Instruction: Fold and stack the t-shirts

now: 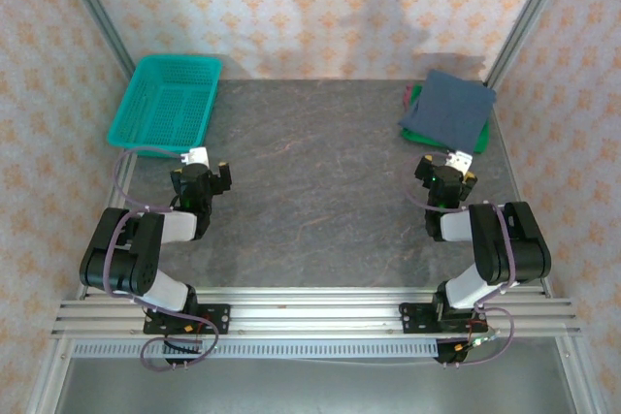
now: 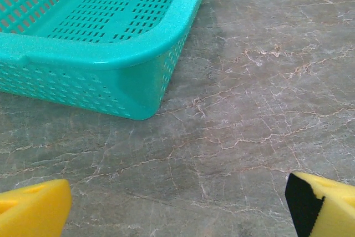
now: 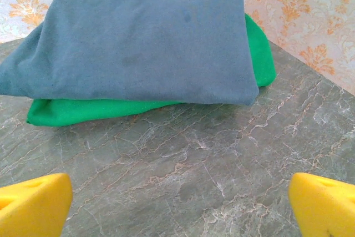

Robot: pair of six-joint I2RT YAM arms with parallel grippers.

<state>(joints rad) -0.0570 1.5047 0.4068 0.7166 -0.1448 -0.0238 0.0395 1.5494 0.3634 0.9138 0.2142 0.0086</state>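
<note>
Patterned wallpaper point(image 1: 320, 7) with orange motifs is seen behind a dark, marbled worktop point(image 1: 320, 191), which is bordered at 6 o'clock by an aluminium rail point(image 1: 310, 312) carrying both arm bases. From above, a teal mesh basket point(image 1: 165, 101) is seen at about 10 o'clock on the worktop, near the far left corner. The t-shirts are found at about 2 o'clock, near the far right corner, laid as one stack. The slate-blue t-shirt point(image 1: 448, 106) is folded flat and rests on top, while the green t-shirt point(image 3: 83, 112) lies beneath it, touching the worktop. In the right wrist view the green cloth is exposed along the stack's 6 o'clock edge and at its 3 o'clock side. The left arm point(image 1: 136, 249) is drawn back at 8 o'clock, with its wrist pointed toward the basket. The left fingers point(image 2: 33, 209) are spread wide, and bare worktop is seen between their yellow pads; the basket's near corner is placed ahead of them at 11 o'clock, apart from them. The right arm point(image 1: 495, 239) is folded at 4 o'clock, its wrist aimed at the stack. The right fingers point(image 3: 324, 203) are likewise held wide apart just short of the stack, with the cloth lying at 12 o'clock and untouched.
</note>
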